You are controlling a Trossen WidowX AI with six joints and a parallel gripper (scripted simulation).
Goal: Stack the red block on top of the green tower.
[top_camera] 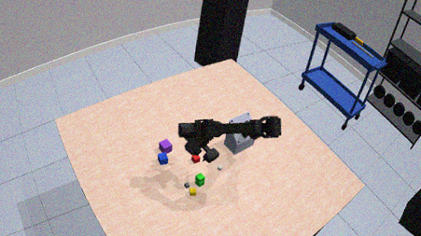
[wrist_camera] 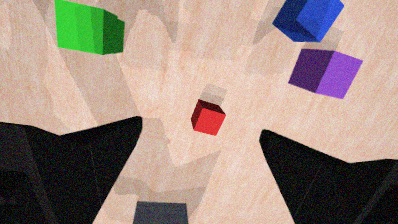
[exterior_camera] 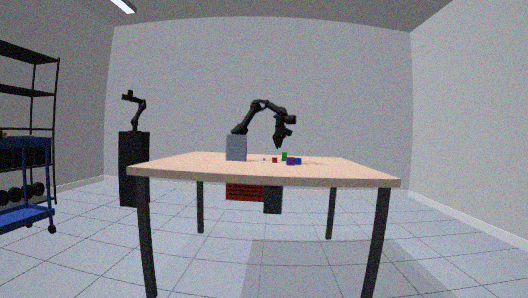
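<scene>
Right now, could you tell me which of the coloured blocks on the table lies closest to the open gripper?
The red block. In the wrist view it sits on the table between the open gripper's fingers, just ahead of them, while the green tower, blue block and purple block lie farther off.

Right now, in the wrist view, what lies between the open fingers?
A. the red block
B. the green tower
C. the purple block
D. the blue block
A: the red block sits on the table in the gap between the open gripper's fingers, untouched, while the green tower, blue block and purple block lie off to the sides.
</scene>
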